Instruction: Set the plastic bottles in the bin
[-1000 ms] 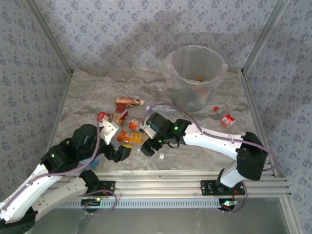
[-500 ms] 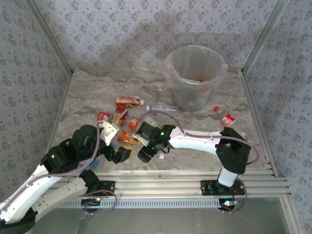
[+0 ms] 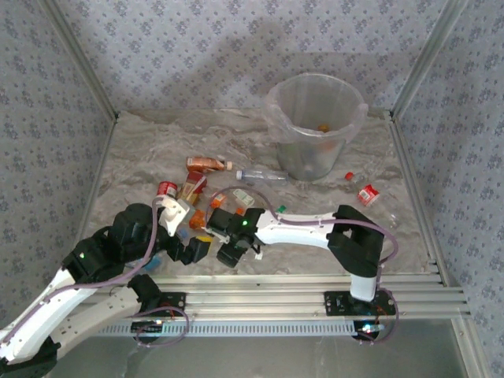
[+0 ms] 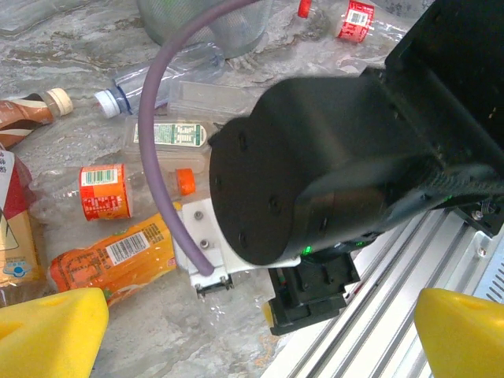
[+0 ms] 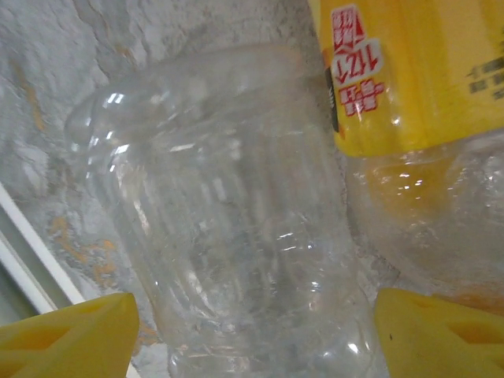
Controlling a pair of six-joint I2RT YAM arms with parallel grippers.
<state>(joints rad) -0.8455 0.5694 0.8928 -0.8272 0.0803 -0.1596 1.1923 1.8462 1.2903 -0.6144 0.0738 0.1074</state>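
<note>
Right pincer (image 5: 256,335) open, straddling ribbed clear plastic bottle (image 5: 228,213) lying near-centre on marbled desk (image 3: 142,150), yellow-labelled bottle (image 5: 409,71) just beside it. Bottle's long axis runs across the finger line, so closing should catch its width. Left pincer (image 4: 256,331) wide open, empty, just left. Translucent round bin (image 3: 303,157) sits at the back, just right of centre.

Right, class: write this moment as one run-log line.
stage: pre-grasp | right jaws: open, either side of clear bottle | left jaws: open, empty | bin: upright, at the back, just right of centre | table: loose bottles lying about
</note>
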